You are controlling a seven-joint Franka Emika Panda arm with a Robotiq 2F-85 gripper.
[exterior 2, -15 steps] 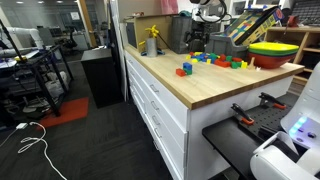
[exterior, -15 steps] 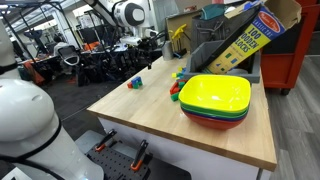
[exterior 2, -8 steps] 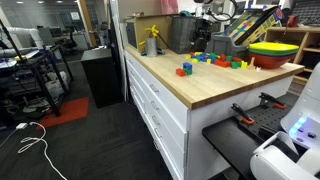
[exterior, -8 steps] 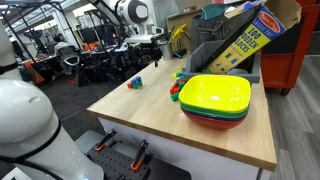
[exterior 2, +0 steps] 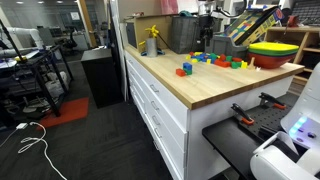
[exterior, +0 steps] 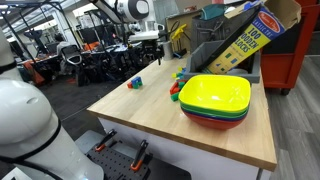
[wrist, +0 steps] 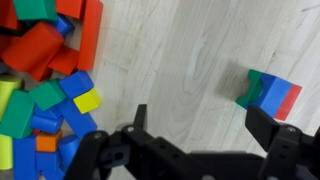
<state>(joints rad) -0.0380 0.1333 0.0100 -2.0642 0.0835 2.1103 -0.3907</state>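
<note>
My gripper [wrist: 200, 122] is open and empty, held above bare wooden tabletop [wrist: 180, 60]. In the wrist view a small cluster of a blue, a green and a red block [wrist: 270, 92] lies just beside my right finger. A pile of several coloured blocks [wrist: 45, 70] lies to the left. In both exterior views the gripper [exterior: 148, 45] [exterior 2: 207, 22] hangs well above the table, over the area between the small cluster [exterior: 135, 83] [exterior 2: 184, 70] and the pile [exterior: 178, 82] [exterior 2: 220, 60].
A stack of bowls, yellow on top [exterior: 215, 98] [exterior 2: 272, 50], stands near the table's end. A cardboard "100 Blocks" box [exterior: 245, 40] leans on a grey bin behind it. A grey metal cup with a yellow toy in it stands at the table's back corner. The wooden table [exterior: 150, 110] tops white drawers [exterior 2: 160, 110].
The gripper has risen and shifted slightly over the table. The blocks and bowls have not moved.
</note>
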